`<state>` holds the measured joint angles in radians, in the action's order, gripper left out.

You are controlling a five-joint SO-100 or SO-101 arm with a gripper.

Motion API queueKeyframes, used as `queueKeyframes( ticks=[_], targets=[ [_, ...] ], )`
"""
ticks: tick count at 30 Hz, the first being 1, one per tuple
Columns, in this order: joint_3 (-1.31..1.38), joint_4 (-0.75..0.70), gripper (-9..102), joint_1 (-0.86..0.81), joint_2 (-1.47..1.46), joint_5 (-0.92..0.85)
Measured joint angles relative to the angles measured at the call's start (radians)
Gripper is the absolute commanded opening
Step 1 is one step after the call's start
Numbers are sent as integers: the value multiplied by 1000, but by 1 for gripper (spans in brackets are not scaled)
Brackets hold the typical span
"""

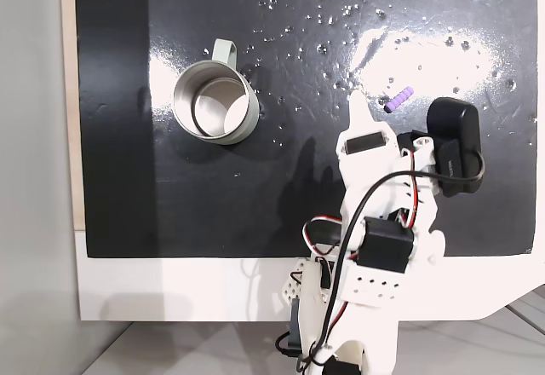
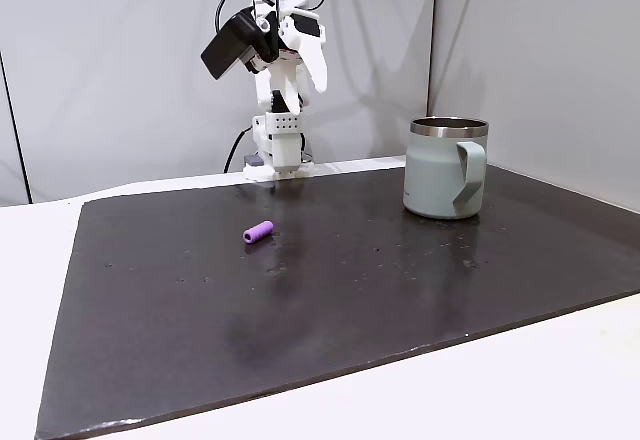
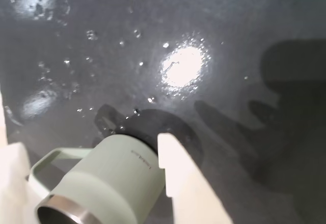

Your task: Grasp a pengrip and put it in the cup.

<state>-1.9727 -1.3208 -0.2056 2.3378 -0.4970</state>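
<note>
- The black mat (image 2: pixel 350 290) covered most of the white counter (image 2: pixel 560 380), glossy, with bright glare patches and small specks showing from above.
- Grey wall panels (image 2: pixel 120 70) stood behind the counter in the side fixed view.
- The pengrip (image 2: pixel 258 231) lay on its side on the mat, out in the open, well apart from the cup (image 2: pixel 445 168); from above, the pengrip (image 1: pixel 398 98) lay just beyond the pincer's tip.
- The cup (image 1: pixel 215 100) stood upright on the mat, handle pointing away from the arm's base in the top-down fixed view.
- The pincer (image 1: pixel 361 112) hung raised above the mat, holding nothing; I could not tell whether its jaws were parted or together.
- The wrist view looked down at the cup (image 3: pixel 107 178) and a white finger (image 3: pixel 188 183), with arm shadows on the mat.
</note>
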Motion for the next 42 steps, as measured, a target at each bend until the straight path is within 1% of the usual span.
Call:
queueKeyframes(
  ticks=[15,21,33,39,42],
  targets=[
    [322,-25,26,-115,-558,-230],
    [460,-75,26,-146,-732,-301],
    [729,-141,26,-209,-1046,-405],
    [930,-198,26,-236,-1246,-414],
    [988,-209,26,-236,-1318,-414]
  ],
)
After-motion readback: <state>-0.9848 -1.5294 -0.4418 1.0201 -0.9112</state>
